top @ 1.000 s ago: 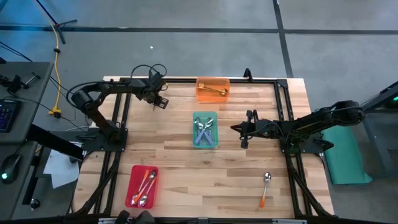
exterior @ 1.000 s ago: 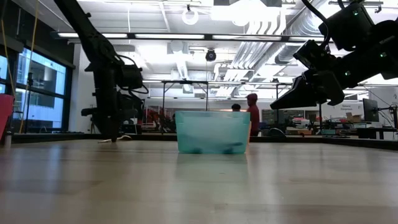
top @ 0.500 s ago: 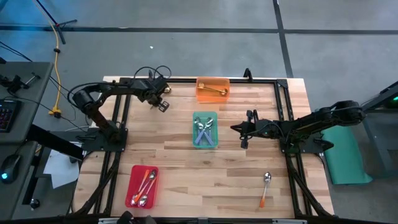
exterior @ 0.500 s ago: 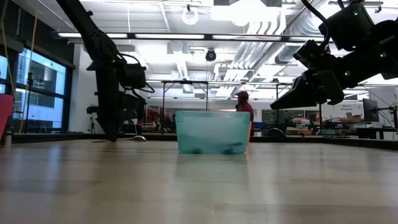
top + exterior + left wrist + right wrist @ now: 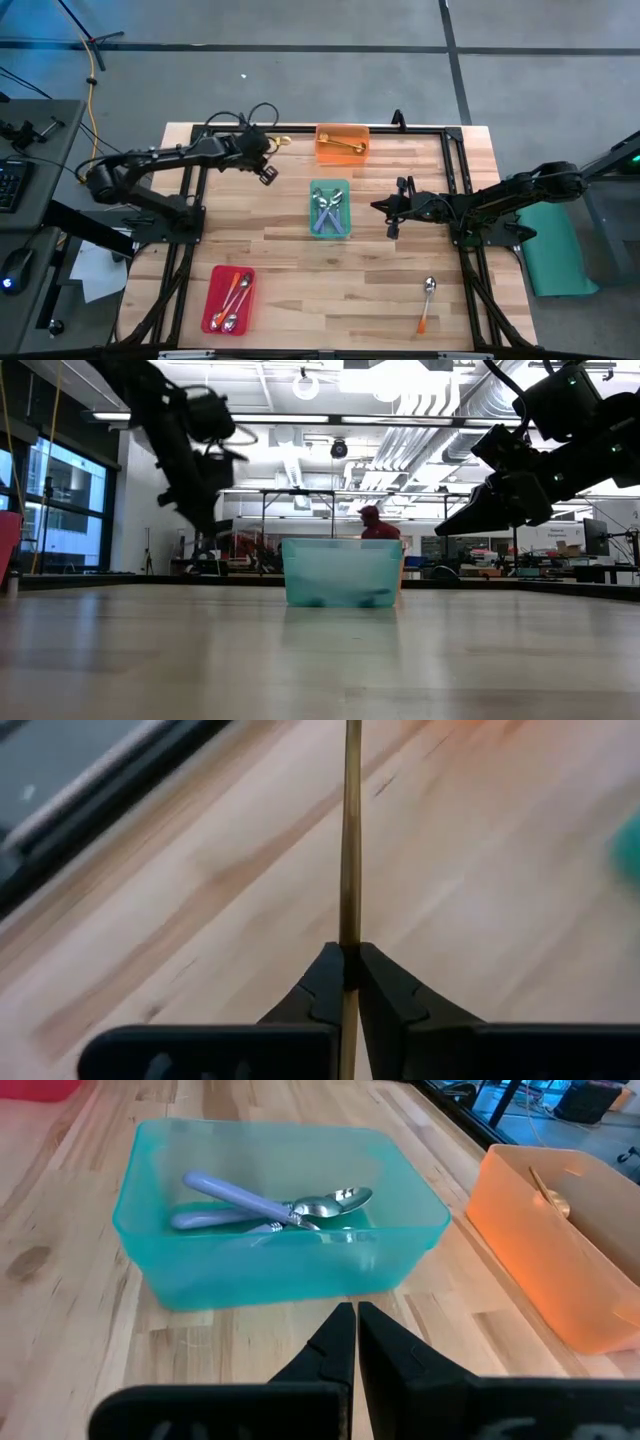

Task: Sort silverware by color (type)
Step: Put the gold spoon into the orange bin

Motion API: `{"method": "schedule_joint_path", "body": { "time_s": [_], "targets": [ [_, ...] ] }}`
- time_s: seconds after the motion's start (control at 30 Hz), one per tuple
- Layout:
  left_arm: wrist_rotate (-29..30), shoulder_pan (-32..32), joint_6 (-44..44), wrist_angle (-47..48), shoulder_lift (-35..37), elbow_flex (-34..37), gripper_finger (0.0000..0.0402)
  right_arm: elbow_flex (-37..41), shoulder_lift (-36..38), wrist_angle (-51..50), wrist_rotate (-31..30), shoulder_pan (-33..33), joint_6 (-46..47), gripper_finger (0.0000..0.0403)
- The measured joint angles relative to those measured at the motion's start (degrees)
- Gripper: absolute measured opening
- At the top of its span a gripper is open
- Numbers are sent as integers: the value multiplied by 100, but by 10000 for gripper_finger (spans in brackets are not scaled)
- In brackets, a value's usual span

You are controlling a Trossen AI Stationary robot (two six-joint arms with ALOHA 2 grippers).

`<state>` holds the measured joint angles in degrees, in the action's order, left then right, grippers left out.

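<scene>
From above, the left gripper (image 5: 268, 160) is seen near the far left corner of the table (image 5: 290, 270), and a gold spoon (image 5: 279, 140) is held in it; only a small gold bit shows past the fingers, close to the far edge of the table. The orange tray (image 5: 343, 143) lies just to one side of it, with another gold spoon inside. The green tray (image 5: 330, 208) holds the purple-blue spoons (image 5: 328, 212), the red tray (image 5: 229, 298) holds orange-handled spoons (image 5: 233, 296), and one orange-handled spoon (image 5: 427, 300) is left out on the table near the right front. The right gripper (image 5: 392, 208) waits beside the green tray with its jaws pressed together and nothing in them. From table height, the left arm (image 5: 190, 450) is seen lifted high, but the spoon is too thin to be made out there. In the left wrist view, the jaws are clamped on the thin gold handle, and the handle runs straight out away from the fingers; its long line points forward from the gripper, and the bowl end is cut off from sight. In the right wrist view, the shut fingers (image 5: 340, 1342) point at the green tray. It is judged that the gold spoon is being carried, and next it needs to be brought to the right gripper over the green tray and handed over. The loose orange-handled spoon is then left for the red tray.
</scene>
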<state>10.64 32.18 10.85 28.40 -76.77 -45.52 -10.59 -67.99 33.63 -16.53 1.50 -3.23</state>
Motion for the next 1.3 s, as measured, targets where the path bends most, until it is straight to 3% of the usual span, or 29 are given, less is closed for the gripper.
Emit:
{"method": "schedule_joint_path", "body": {
  "time_s": [0.13,0.27,0.57,0.7,0.93,1.07,1.17,1.3],
  "targets": [
    [-184,-411,122,-647,120,0,4,2,0,130,0,0,57,0],
    [-559,-783,149,-1821,80,81,4,4,-28,909,100,-135,335,0],
    [-1330,-1267,99,-4622,13,605,4,-163,-678,2552,1312,-791,544,1],
    [-1556,-1493,100,-5895,-22,987,4,-545,-1164,2921,1366,-879,584,7],
    [-1775,-1925,101,-7277,-445,1396,4,-1614,-1805,3029,1413,-876,582,97],
    [-1832,-2153,61,-7843,-783,1405,4,-2161,-2009,2858,1748,-876,582,149],
    [-1898,-2242,55,-8266,-1029,1396,4,-2493,-2122,2723,2069,-874,586,167],
    [-1898,-2326,53,-8549,-1265,1396,4,-2762,-2222,2434,2117,-873,665,162]
  ]
}}
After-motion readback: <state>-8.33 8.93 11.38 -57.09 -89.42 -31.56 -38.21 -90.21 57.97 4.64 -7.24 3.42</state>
